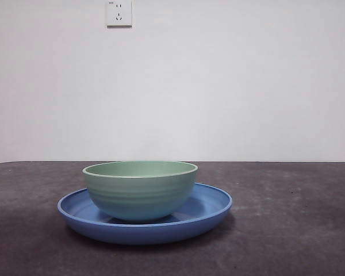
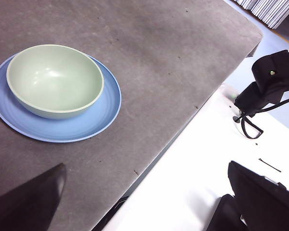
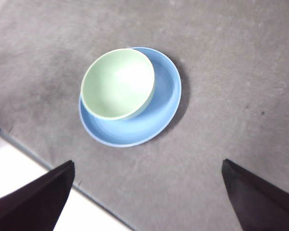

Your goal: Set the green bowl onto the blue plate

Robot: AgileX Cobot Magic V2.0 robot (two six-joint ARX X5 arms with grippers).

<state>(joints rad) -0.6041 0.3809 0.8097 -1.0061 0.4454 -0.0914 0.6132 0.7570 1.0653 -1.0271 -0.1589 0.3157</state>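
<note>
Sits upright on the plate [image 1: 210,215], the bowl [image 1: 140,192], mouth facing straight up, base down inside the plate's raised rim; round, so no long axis to speak of and no tilt seen from the front. Rests off-centre on the plate, crowded toward one side of the rim, leaving a wide blue crescent bare on the other side. Lies ahead of and below the left tool [image 2: 144,202], well apart from it, with grey table [image 2: 183,57] between; the same pair lies ahead of the right tool [image 3: 149,197], nearer to its middle line but still clear of both jaws. Spread wide, the left tool's jaws: one dark jaw well above the table, the other out over the white surface [image 2: 197,168] beside the table, nothing between them. Spread wide also, the right tool's jaws, one over the table's edge, one over the table, holding nothing. Shows, in the left wrist view, a black arm part [image 2: 272,79] with a cable above the white surface, well away from the bowl. Shows, in the front view, a wall socket [image 1: 119,12] high behind the bowl, with neither tool in sight there.
</note>
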